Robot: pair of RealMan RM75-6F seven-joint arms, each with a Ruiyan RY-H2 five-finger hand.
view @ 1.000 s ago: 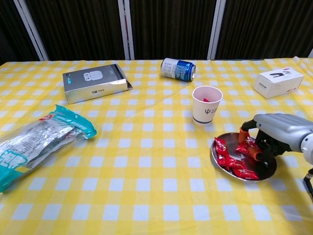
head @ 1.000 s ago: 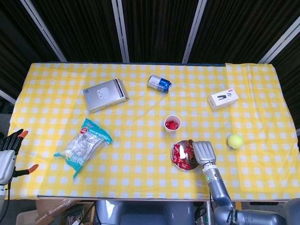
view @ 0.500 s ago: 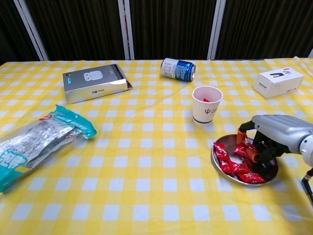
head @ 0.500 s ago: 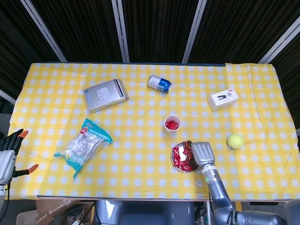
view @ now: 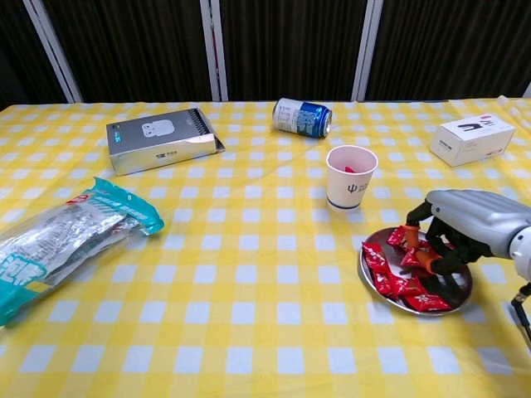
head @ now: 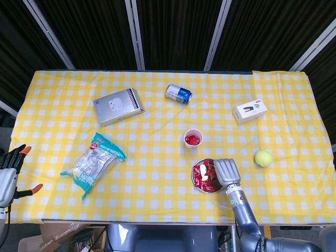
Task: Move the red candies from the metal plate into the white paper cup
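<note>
A metal plate (head: 196,181) (view: 457,288) with several red candies (head: 201,176) (view: 397,280) lies at the table's front right. Just behind it stands the white paper cup (head: 193,138) (view: 351,177), upright, with red candy inside. My right hand (head: 226,172) (view: 470,225) hangs over the plate's right half, and its orange-tipped thumb and finger pinch a red candy (view: 410,247) on the pile. My left hand (head: 8,173) is over the table's left edge with fingers apart, holding nothing.
A blue can (head: 179,93) (view: 302,117) lies on its side behind the cup. A silver box (head: 118,106) (view: 162,141) and a snack bag (head: 92,164) (view: 58,240) are at the left. At the right sit a white box (head: 250,111) (view: 474,138) and a tennis ball (head: 263,158).
My right hand's fingers have drawn together on a candy but not yet raised it from the plate. The left hand has not moved.
</note>
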